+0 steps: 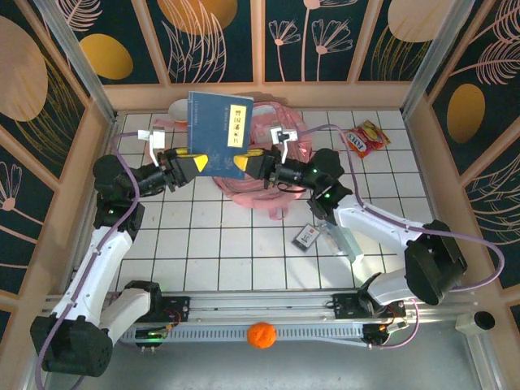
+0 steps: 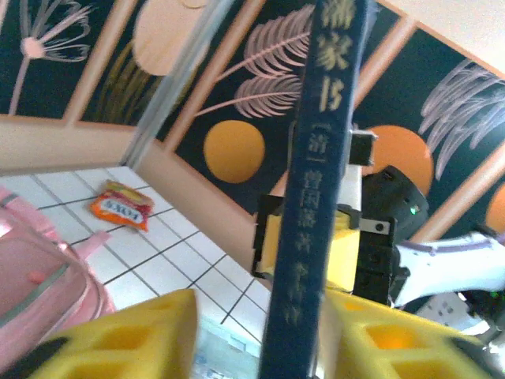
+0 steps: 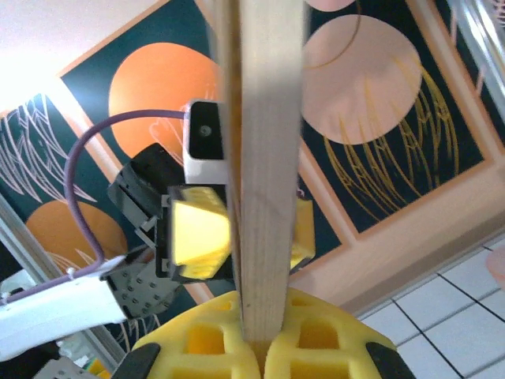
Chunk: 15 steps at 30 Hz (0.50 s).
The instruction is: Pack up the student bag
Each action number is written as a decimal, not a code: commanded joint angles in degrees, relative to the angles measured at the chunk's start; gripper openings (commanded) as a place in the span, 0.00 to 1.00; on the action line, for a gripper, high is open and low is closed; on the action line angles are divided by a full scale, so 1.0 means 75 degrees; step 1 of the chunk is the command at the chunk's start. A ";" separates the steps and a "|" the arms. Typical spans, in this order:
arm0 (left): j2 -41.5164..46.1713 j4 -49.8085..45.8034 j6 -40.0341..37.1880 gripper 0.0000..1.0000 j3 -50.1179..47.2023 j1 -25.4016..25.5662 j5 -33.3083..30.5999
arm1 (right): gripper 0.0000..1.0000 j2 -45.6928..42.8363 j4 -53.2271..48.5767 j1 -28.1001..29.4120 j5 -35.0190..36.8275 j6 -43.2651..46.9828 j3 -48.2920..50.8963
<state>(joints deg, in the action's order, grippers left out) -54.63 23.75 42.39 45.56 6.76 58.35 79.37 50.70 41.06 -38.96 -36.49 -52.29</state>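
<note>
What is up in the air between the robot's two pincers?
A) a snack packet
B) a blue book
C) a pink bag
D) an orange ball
B: the blue book stands upright off the table. Its lower edge sits between the left pincer and the right pincer, and the right one is shut on it.

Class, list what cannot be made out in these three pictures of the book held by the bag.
- Opening of the student bag: top view, hidden behind the blue book and both arms.
- Title on the book's spine: left wrist view, cut off by the top edge and blurred.
- Print on the card: top view, too small.
- Right part of the cup: top view, behind the book.
</note>
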 commanded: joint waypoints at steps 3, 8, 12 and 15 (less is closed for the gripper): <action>0.0346 -0.2418 -0.2980 0.65 0.0636 0.0026 -0.1293 | 0.00 -0.1414 -0.2361 -0.0467 0.0442 0.2105 0.0057; 0.0228 -0.3775 -0.5702 0.66 0.1234 0.0027 -0.1461 | 0.00 -0.2280 -0.6688 -0.0494 0.1960 0.5721 -0.0533; 0.0017 -0.4617 -0.7710 0.67 0.1596 0.0024 -0.1205 | 0.00 -0.2406 -0.9012 -0.0486 0.3011 0.8114 -0.0958; -0.0107 -0.5187 -0.8796 0.67 0.1763 0.0025 -0.1289 | 0.00 -0.2260 -0.9946 -0.0444 0.3641 0.9028 -0.1186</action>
<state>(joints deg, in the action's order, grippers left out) -54.70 -7.86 -8.21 56.69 6.76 48.51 62.02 -9.91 37.39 -19.31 16.58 -58.70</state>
